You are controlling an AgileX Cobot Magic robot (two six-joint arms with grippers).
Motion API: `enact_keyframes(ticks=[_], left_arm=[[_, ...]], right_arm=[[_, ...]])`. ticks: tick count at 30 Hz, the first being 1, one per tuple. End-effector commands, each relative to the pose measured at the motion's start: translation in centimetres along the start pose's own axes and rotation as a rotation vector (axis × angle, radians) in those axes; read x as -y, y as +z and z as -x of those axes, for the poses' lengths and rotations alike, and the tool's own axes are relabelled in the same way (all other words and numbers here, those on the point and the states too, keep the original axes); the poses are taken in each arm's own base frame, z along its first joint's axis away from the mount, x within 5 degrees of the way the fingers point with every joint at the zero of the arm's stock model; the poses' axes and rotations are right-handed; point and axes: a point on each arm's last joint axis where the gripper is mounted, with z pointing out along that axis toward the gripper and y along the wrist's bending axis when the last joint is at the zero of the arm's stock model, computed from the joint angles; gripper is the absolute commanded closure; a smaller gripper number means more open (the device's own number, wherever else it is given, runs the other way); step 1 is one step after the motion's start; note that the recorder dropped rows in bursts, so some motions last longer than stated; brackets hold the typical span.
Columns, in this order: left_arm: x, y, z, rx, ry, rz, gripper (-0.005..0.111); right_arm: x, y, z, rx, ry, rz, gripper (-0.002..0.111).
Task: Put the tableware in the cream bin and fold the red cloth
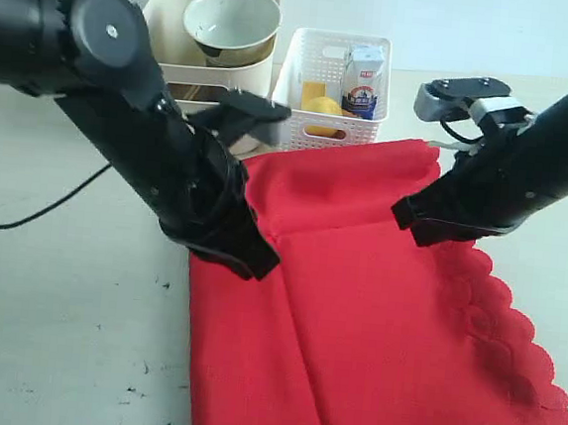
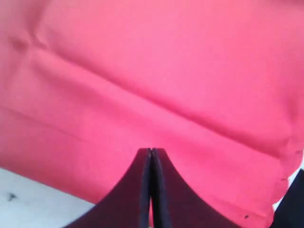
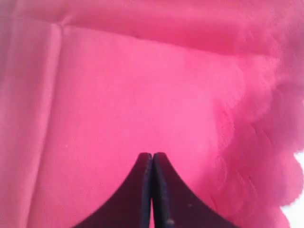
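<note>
The red cloth [image 1: 383, 331] lies spread on the table, its far part doubled over along a crease, its scalloped edge [image 1: 522, 333] on the right. My left gripper [image 1: 259, 265] is shut low at the cloth's left edge, and in the left wrist view its jaws [image 2: 151, 151] meet over red cloth [image 2: 166, 71]. My right gripper [image 1: 417, 229] is shut above the fold on the right, over red cloth [image 3: 142, 95]. No fabric shows pinched in either. The cream bin [image 1: 162, 13] stands at the back with the white bowl [image 1: 231, 19] in it. Other tableware is hidden.
A white perforated basket [image 1: 318, 46] beside the bin holds a lemon [image 1: 323, 107] and a milk carton [image 1: 363, 80]. A black cable [image 1: 56, 203] hangs from my left arm above the table. Bare tabletop [image 2: 28, 199] borders the cloth's left side.
</note>
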Motion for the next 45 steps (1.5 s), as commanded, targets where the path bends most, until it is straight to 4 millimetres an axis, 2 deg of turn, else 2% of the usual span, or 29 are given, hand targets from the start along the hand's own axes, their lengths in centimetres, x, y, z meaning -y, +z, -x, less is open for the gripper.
enact_keyframes(ticks=[1,8,11,18,26,31,38,45], left_arm=[[0.8,-5.1,0.2,0.141,-0.005,0.056,0.107],[1.8,-12.2,-1.3,0.300,-0.008,0.209,0.107],[2.5,-14.4,-2.2,0.339,0.007,0.252,0.107],[4.2,-17.6,-5.0,0.430,0.032,0.272,0.107],[4.8,-18.5,-8.9,0.519,0.050,0.326,0.107],[4.6,-18.3,-10.9,0.578,0.083,0.392,0.107],[4.2,-18.0,-12.1,0.648,0.095,0.452,0.107],[4.2,-18.0,-12.2,0.648,0.083,0.451,0.107]], right_arm=[[-1.8,0.8,1.8,0.029,-0.097,0.001,0.108],[-3.7,4.1,3.4,-0.025,-0.167,0.026,0.108],[-4.2,5.6,3.8,-0.057,-0.194,0.009,0.108],[-4.4,8.0,4.1,-0.114,-0.215,-0.038,0.108],[-3.6,10.0,3.6,-0.160,-0.182,-0.083,0.108],[-2.3,11.0,2.8,-0.231,-0.114,-0.190,0.108],[-1.5,11.2,2.0,-0.280,-0.066,-0.260,0.108],[0.4,11.4,-0.4,-0.346,0.025,-0.279,0.108]])
